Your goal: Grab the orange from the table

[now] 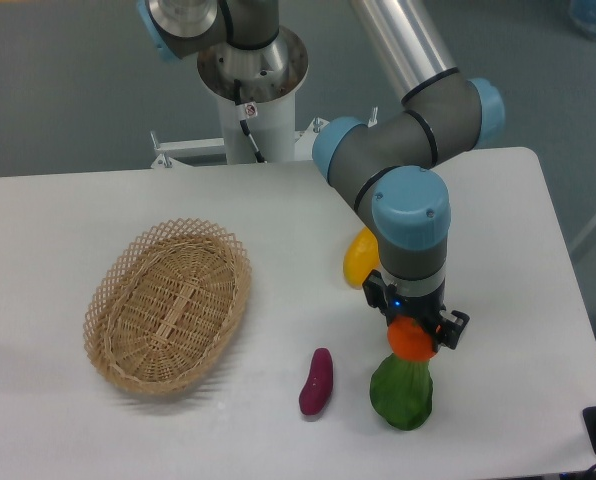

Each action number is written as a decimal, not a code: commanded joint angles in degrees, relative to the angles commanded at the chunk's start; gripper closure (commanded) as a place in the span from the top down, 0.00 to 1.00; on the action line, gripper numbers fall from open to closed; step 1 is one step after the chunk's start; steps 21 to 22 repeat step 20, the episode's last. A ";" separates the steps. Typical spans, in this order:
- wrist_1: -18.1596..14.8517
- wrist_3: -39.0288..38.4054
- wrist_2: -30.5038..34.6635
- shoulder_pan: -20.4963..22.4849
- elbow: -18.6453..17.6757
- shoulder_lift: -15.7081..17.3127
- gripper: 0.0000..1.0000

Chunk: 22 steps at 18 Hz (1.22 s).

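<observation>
The orange (412, 341) sits right under the gripper (414, 330), its upper part tucked in among the black gripper parts, so only its lower, rounded half shows. The fingers are holding the fruit. The orange hangs well above the table (68, 215).

Below the orange, on the table, lies a green vegetable (402, 394) (lumpy, dark, glossy). To the left of that is a small purple eggplant (317, 381), lying apart from both. Behind the gripper, half hidden by the arm (409, 215), a yellow fruit (360, 257) peeks out on the arm's left side.

Well to the left of all this stands an oval wicker basket (168, 305), nothing visible inside it. The arm's grey and blue joints reach down from its base at the table's far edge.
</observation>
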 joint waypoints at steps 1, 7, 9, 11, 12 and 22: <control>0.00 -0.09 0.00 0.00 0.00 0.00 0.61; 0.00 -0.09 -0.26 0.09 -0.09 0.18 0.61; 0.09 -0.09 -0.52 0.26 -0.09 0.18 0.61; 0.09 -0.09 -1.23 0.79 -0.17 0.35 0.61; 0.09 -0.09 -1.23 0.79 -0.18 0.35 0.61; 0.09 -0.09 -1.41 0.88 -0.26 0.70 0.61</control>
